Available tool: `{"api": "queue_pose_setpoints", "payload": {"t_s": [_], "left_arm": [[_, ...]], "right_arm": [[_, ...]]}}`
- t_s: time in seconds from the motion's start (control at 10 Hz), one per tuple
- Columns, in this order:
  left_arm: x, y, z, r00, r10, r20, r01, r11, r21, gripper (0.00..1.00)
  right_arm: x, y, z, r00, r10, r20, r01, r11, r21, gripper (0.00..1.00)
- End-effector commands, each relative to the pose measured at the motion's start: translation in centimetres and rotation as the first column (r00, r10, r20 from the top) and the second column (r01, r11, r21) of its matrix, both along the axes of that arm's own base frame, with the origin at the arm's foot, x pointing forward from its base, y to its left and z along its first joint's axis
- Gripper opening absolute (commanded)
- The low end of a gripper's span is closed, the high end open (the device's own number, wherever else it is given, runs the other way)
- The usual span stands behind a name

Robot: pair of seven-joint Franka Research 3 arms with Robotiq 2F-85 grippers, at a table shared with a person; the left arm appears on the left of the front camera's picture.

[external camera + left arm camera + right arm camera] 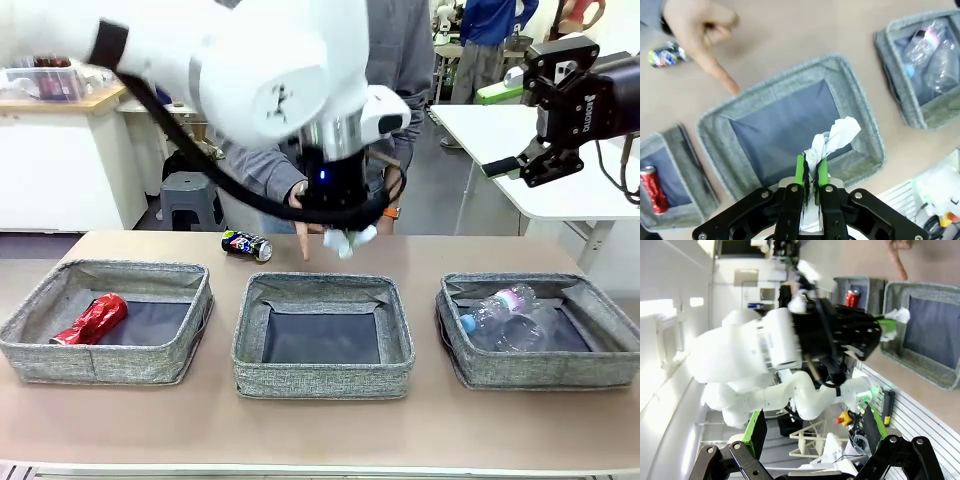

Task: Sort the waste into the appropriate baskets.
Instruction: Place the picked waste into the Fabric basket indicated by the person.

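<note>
My left gripper [810, 172] is shut on the white paper ball [832, 140], holding it above the middle basket [867, 130]. In the front view the paper ball [352, 240] hangs over that basket's far rim [320, 285]. The left basket [40, 350] holds a shiny red can [92, 320], and clear bottles [505, 312] lie in the right basket [540, 370]. A dark can [246, 245] lies on the table behind the baskets. High at the right, my right gripper [532, 163] is open and holds nothing; its green pads [758, 432] stand wide apart.
A person stands at the far side. Their hand [705, 35] points a finger down at the table just beyond the middle basket, near the dark can [664, 54]. A white table [530, 140] stands at the back right.
</note>
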State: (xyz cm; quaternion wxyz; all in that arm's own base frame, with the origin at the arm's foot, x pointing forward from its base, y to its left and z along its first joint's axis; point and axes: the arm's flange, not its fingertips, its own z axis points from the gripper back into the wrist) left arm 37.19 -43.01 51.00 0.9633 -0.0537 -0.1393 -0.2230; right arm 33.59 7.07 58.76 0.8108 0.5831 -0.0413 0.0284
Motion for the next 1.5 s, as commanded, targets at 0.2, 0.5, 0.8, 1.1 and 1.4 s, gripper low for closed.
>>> {"api": "queue_pose_setpoints", "payload": {"t_s": [0.2, 0.5, 0.8, 1.1, 1.4], "left_arm": [[-0.1, 1.6, -7.4, 0.994, 0.112, 0.003, -0.112, 0.993, 0.023, 0.06], [0.1, 1.5, -8.8, 0.993, 0.118, -0.029, -0.117, 0.991, 0.058, 0.06], [0.4, 1.7, -8.6, 0.993, 0.111, -0.041, -0.109, 0.993, 0.045, 0.63], [0.5, 1.9, -8.5, 0.994, 0.101, -0.048, -0.099, 0.994, 0.043, 1.00], [0.4, 2.1, -8.0, 0.992, 0.094, -0.084, -0.095, 0.995, -0.015, 0.98]], "right_arm": [[0.1, 0.0, 0.3, 1.000, 0.002, 0.009, -0.002, 1.000, 0.013, 1.00], [0.1, 0.0, 0.3, 1.000, 0.002, 0.009, -0.002, 1.000, 0.013, 1.00], [0.1, 0.0, 0.3, 1.000, 0.002, 0.009, -0.002, 1.000, 0.013, 1.00], [0.1, 0.0, 0.3, 1.000, 0.002, 0.009, -0.002, 1.000, 0.013, 1.00], [0.1, 0.0, 0.3, 1.000, 0.002, 0.009, -0.002, 1.000, 0.013, 1.00]]}}
